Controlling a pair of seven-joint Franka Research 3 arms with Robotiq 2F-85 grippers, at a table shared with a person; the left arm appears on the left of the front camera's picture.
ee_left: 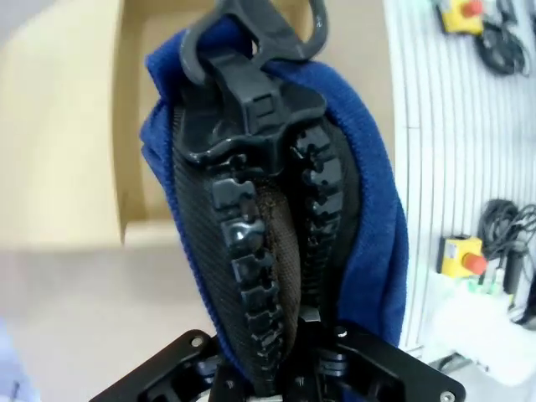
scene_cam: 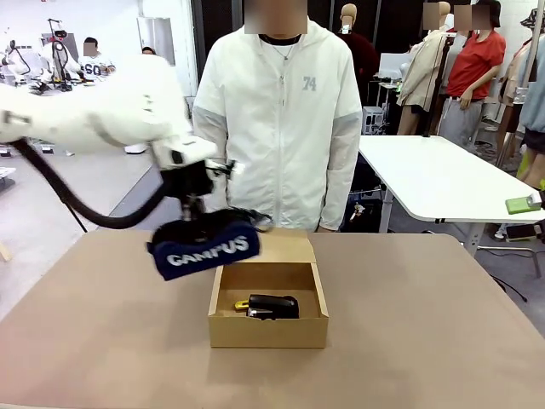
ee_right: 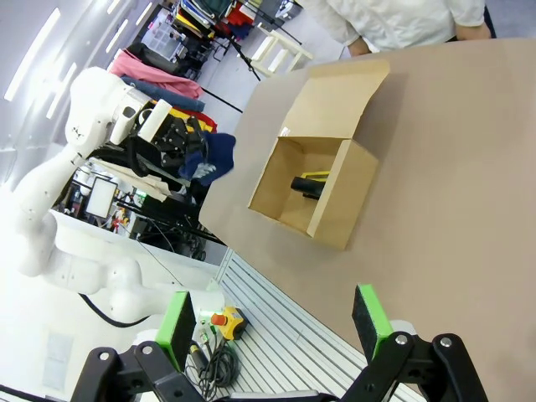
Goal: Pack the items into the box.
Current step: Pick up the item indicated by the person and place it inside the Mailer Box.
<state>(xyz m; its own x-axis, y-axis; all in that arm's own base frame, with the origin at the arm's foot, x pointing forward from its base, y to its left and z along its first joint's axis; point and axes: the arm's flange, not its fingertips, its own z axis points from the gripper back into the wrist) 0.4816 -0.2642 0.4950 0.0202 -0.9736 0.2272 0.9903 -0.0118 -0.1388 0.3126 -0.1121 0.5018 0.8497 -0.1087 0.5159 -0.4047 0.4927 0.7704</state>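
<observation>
The pouch (scene_cam: 203, 247) hangs in the air over the box's (scene_cam: 268, 329) far left corner, zipper up, pinched tight in my left fingers (scene_cam: 194, 218). In the box lie the stapler (scene_cam: 274, 306) and, at its left end, the knife (scene_cam: 242, 304). The flap lies back toward the person (scene_cam: 281, 111). My right fingers (ee_right: 368, 322) stand wide apart, holding nothing, above the surface (scene_cam: 426, 324).

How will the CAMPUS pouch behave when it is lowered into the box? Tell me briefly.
Probably floppy: the CAMPUS pouch sags to both sides of the shut left gripper, so its ends may catch the cardboard box rim. Likely light, cloth with a chunky zipper. It should drape over the stapler, not roll.
</observation>
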